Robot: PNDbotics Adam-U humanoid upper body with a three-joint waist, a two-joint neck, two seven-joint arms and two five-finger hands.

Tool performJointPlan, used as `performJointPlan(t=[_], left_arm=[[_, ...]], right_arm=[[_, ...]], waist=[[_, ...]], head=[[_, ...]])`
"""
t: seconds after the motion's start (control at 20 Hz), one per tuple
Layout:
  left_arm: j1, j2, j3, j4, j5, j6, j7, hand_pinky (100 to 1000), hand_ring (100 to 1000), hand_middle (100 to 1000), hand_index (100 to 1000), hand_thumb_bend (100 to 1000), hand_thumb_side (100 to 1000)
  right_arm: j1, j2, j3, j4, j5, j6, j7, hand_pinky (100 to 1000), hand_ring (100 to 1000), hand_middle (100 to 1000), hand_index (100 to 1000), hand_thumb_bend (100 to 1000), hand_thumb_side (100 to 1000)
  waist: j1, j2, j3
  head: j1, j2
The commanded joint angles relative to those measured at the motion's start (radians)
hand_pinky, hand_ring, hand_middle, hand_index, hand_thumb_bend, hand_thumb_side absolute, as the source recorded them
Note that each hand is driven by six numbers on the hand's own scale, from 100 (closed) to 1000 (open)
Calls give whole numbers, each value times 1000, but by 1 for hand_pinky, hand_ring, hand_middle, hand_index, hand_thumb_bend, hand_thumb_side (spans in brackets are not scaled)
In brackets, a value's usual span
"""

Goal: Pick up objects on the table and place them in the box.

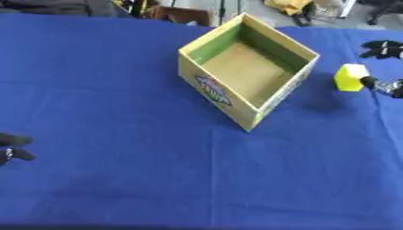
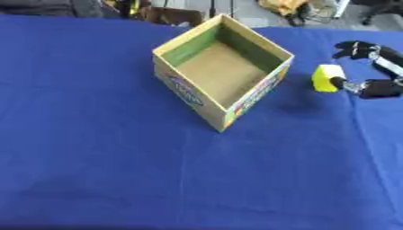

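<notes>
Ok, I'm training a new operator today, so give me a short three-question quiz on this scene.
1. True or false: the box already holds an item.
2. Which hand is at the yellow block? A) left hand B) right hand
3. Fill in: the table is covered with a ___ cloth.

Key: 1 false, its inside shows bare. 2 B, the right hand touches the block on the box's right, while the left hand sits at the left edge. 3 blue.
</notes>
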Motion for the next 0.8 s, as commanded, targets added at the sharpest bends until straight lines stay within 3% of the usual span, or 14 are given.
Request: performJointPlan(t=[0.05,0.5,0.7,0.8], left_arm=[[-14,16,10,-25,-5,-3,1,545,680,518,636,229,957],[-25,20,15,-44,-11,-8,4,546,682,518,635,228,957],[-24,21,15,-54,-12,-9,4,547,684,518,635,230,957],[-24,22,16,-67,-11,-14,0,547,684,518,635,231,958]], right_arm=[[0,-63,-23,-15,11,7,-20,881,1000,955,863,340,684],[38,-65,-59,-17,9,15,-47,877,1000,954,862,336,696],[49,-66,-68,-18,8,15,-50,867,1000,946,861,328,685],[58,-69,-79,-18,0,14,-47,860,1000,946,862,336,706]], waist=[[-1,-8,5],[-14,28,56],[-13,37,67],[-8,55,75]], head=[[7,13],[10,23],[11,25],[8,27]])
